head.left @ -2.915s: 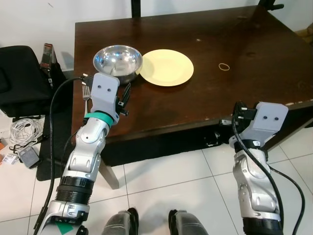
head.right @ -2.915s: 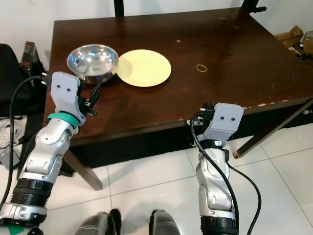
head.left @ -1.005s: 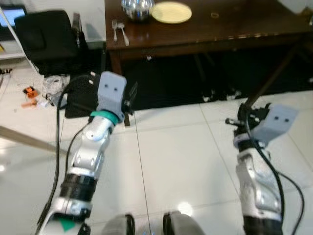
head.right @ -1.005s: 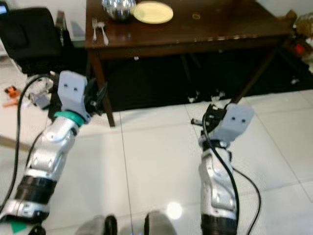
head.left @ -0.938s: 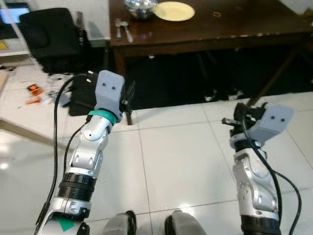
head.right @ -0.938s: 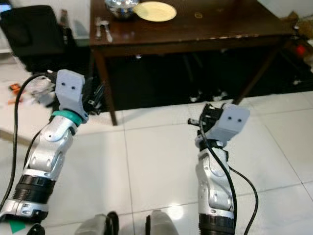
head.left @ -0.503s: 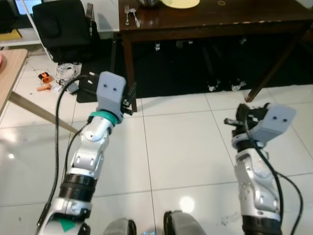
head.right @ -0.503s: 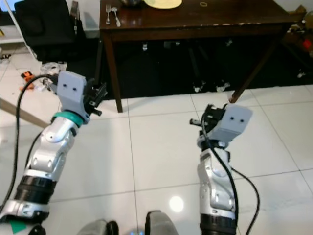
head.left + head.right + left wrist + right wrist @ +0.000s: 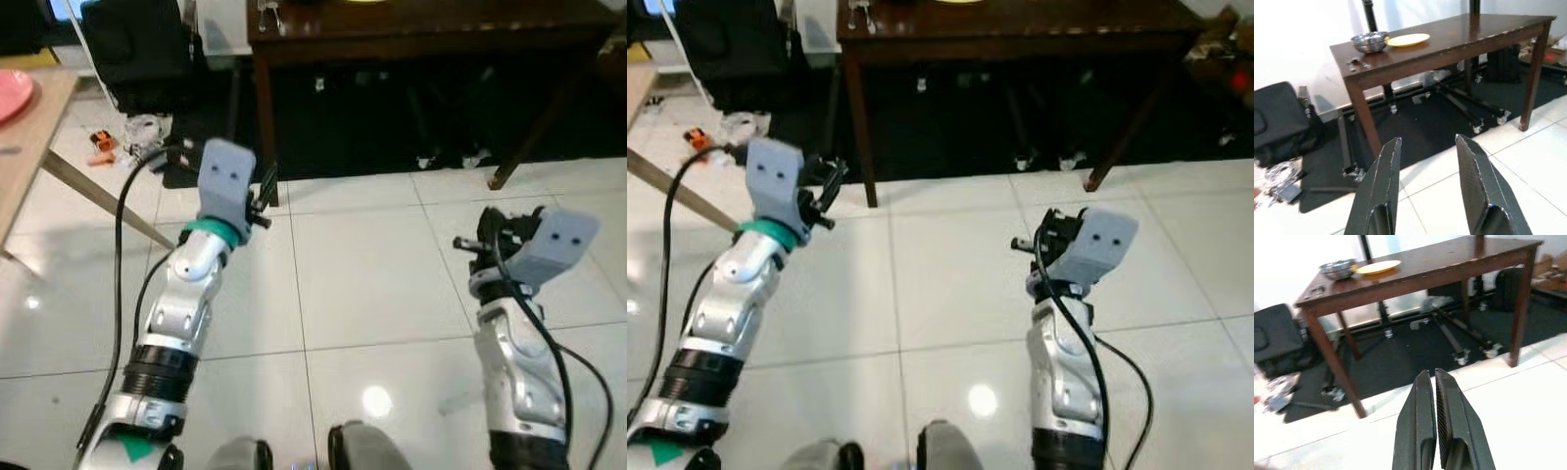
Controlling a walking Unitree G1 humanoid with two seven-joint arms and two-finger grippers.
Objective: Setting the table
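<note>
Two tools, both empty: left tool [image 9: 1425,186] open, right tool [image 9: 1435,421] closed. Dark bench [image 9: 1459,36] with steel bowl [image 9: 1370,41] and yellow plate [image 9: 1408,39] lies well ahead; pink plate [image 9: 12,93], probably the next pickup, sits far left, nearer the left arm.

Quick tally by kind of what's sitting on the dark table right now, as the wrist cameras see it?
Bowl: 1
Plate: 1
Cutlery near the table's corner: at least 1, too small to separate
Total: at least 3
</note>
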